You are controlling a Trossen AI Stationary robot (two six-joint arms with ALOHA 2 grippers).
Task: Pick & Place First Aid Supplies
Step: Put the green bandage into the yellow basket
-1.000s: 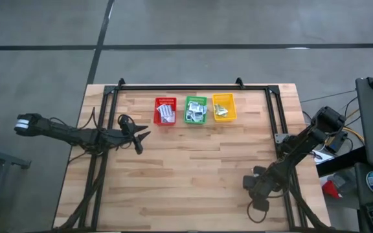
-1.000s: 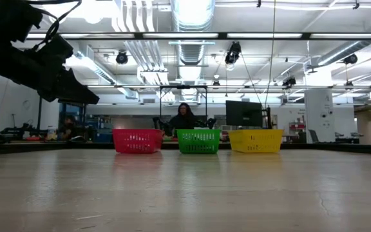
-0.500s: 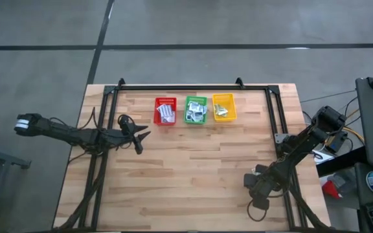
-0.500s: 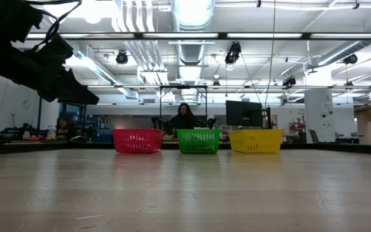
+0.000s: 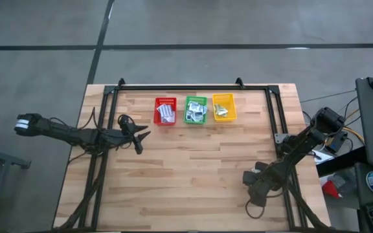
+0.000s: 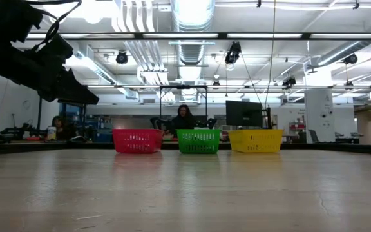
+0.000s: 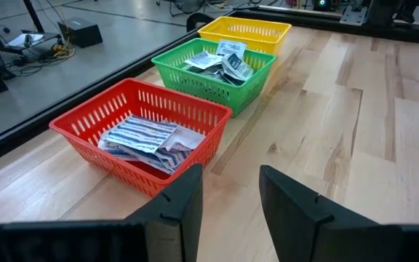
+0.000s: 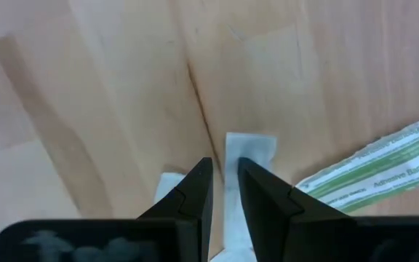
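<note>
In the right wrist view a white flat packet point(image 8: 252, 149) lies on the wood just under my right gripper point(image 8: 224, 166). The gripper points down with a narrow gap between its fingers. A second white piece point(image 8: 169, 188) shows beside one finger, and a green-striped adhesive bandage strip point(image 8: 373, 171) lies close by. In the high view this gripper point(image 5: 254, 189) is near the table's near right corner. My left gripper point(image 7: 228, 178) hangs open and bare at the left point(image 5: 142, 137), facing the baskets. My right gripper comes at the white packet point(image 8: 231, 156) from above, pointing down. White shows in the thin gap between the fingers. The fingers hide the spot beneath them, so I cannot tell whether they touch the packet.
Three baskets stand in a row at the table's far middle. The red one point(image 7: 122, 171) holds striped packets point(image 7: 140, 138), the green one point(image 7: 202, 84) holds small packets point(image 7: 220, 62), and the third is yellow point(image 7: 246, 29). A black frame point(image 5: 180, 87) runs along the far edge and sides.
My right gripper has turned a little at the wrist while staying over the same spot near the table's right near corner. The gap between its fingers is unchanged.
</note>
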